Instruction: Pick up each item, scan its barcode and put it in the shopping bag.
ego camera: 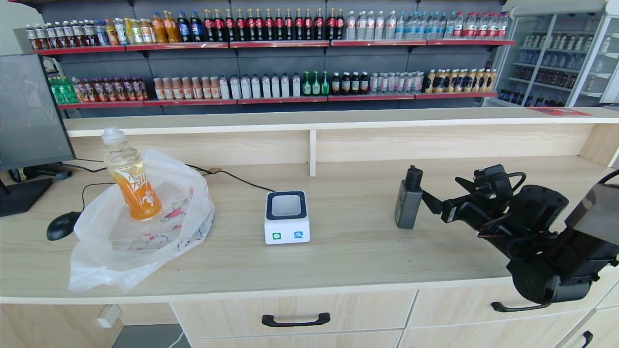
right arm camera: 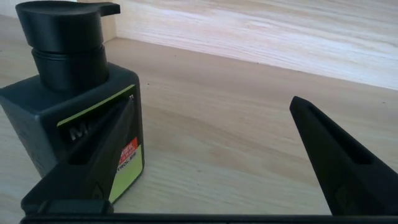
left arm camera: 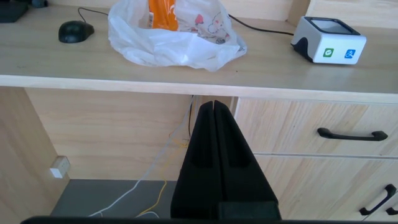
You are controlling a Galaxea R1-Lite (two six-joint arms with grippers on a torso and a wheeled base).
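Note:
A dark grey pump bottle (ego camera: pixel 408 203) (right arm camera: pixel 74 124) stands upright on the wooden counter (ego camera: pixel 348 241), right of the middle. My right gripper (ego camera: pixel 442 193) (right arm camera: pixel 211 102) is open at its right side; one finger lies against the bottle's front and the gap between the fingers holds bare counter. A white barcode scanner (ego camera: pixel 287 217) (left arm camera: pixel 328 40) sits mid-counter. At the left, a white plastic shopping bag (ego camera: pixel 145 232) (left arm camera: pixel 180 43) holds an upright orange drink bottle (ego camera: pixel 130 181) (left arm camera: pixel 163 14). My left gripper (left arm camera: pixel 213 102) is shut, just above counter level in front of the counter's front edge.
A monitor (ego camera: pixel 29 116) and a black mouse (ego camera: pixel 62 225) (left arm camera: pixel 74 30) sit at the far left, with cables running behind the bag. A raised ledge (ego camera: pixel 309 121) borders the counter's back. Drawer handles (ego camera: pixel 296 320) are under the front edge.

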